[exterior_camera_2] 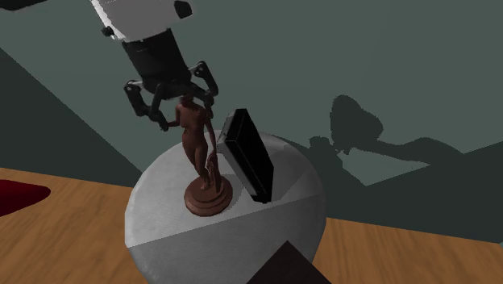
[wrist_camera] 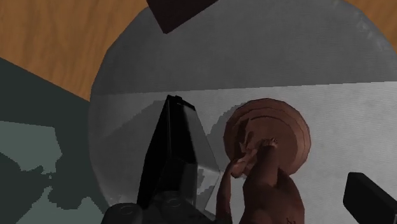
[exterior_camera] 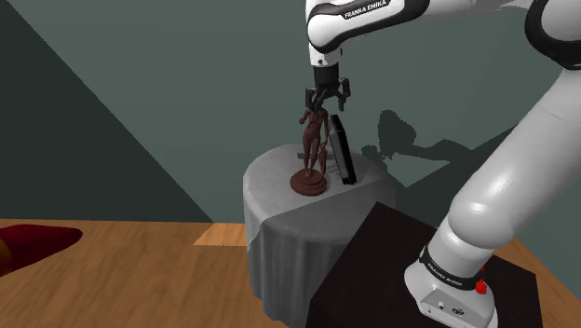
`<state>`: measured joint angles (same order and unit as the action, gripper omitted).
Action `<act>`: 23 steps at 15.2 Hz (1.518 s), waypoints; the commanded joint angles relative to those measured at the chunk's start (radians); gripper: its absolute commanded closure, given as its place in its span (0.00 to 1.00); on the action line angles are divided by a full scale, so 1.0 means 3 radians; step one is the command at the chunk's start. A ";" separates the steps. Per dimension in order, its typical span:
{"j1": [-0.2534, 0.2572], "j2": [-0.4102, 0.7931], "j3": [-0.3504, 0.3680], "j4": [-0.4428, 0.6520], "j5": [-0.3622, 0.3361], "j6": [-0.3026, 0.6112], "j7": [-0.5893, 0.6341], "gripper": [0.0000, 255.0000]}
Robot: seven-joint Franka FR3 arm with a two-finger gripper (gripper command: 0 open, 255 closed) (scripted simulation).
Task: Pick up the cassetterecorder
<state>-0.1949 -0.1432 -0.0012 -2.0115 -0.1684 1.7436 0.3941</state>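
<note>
The cassette recorder [exterior_camera: 340, 154] is a flat black slab standing on edge, leaning, on a round grey table [exterior_camera: 275, 182]. A brown figurine of a standing person [exterior_camera: 312, 149] on a round base stands right beside it. My gripper [exterior_camera: 326, 96] hangs open directly over the figurine's head, not over the recorder. In the second exterior view the gripper [exterior_camera_2: 173, 101] straddles the figurine [exterior_camera_2: 197, 153] at head height, with the recorder [exterior_camera_2: 250, 157] to its right. Along the gripper [wrist_camera: 254, 207] the figurine [wrist_camera: 267, 184] sits between the fingers and the recorder [wrist_camera: 172, 153] lies by one finger.
The table [exterior_camera_2: 153, 234] is small and both objects crowd its middle. My dark stand [exterior_camera: 382, 256] abuts the table on the shoulder view's right. Wooden floor [exterior_camera: 112, 280] surrounds it, with a dark red object [exterior_camera: 28, 247] at far left. A grey-green wall rises behind.
</note>
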 commanded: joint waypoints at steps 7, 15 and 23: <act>-0.0211 0.0880 -0.0192 0.0648 -0.0230 -0.0057 0.0374 0.00; -0.0323 0.1357 -0.0323 0.0946 -0.0308 -0.0022 0.0556 0.00; -0.0314 0.1380 -0.0317 0.0822 -0.0312 0.0116 0.0608 1.00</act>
<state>-0.2892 0.2586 -0.0968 -1.7574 -0.2626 1.7896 0.5781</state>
